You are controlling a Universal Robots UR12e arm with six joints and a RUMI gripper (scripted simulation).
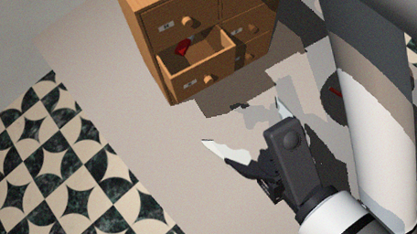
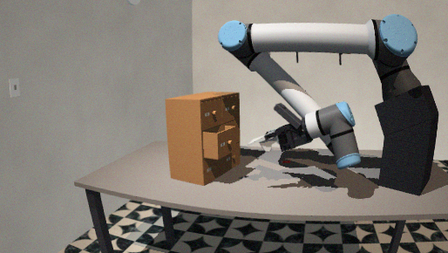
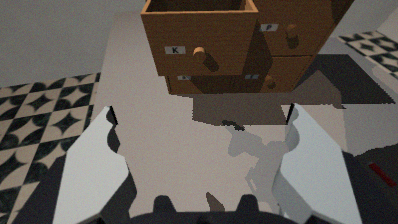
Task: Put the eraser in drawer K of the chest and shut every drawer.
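Note:
The wooden chest stands upright on the table and also shows in the side view [image 2: 202, 135]. Its drawer marked K [image 3: 197, 37] is pulled out partway, and the other drawers are shut. A red eraser [image 1: 182, 46] lies inside the open drawer [image 1: 196, 63]. My gripper [image 1: 249, 128] is open and empty. It hangs low over the table in front of the chest, apart from it. In the wrist view the gripper [image 3: 200, 112] faces the K drawer's front and its knob [image 3: 199, 52]. It also shows in the side view [image 2: 261, 139].
A small thin red object [image 1: 335, 92] lies on the table to the gripper's right, in the arm's shadow; it also shows in the side view [image 2: 285, 162] and in the wrist view [image 3: 382, 175]. The robot's dark base [image 2: 407, 140] stands at the table's right end.

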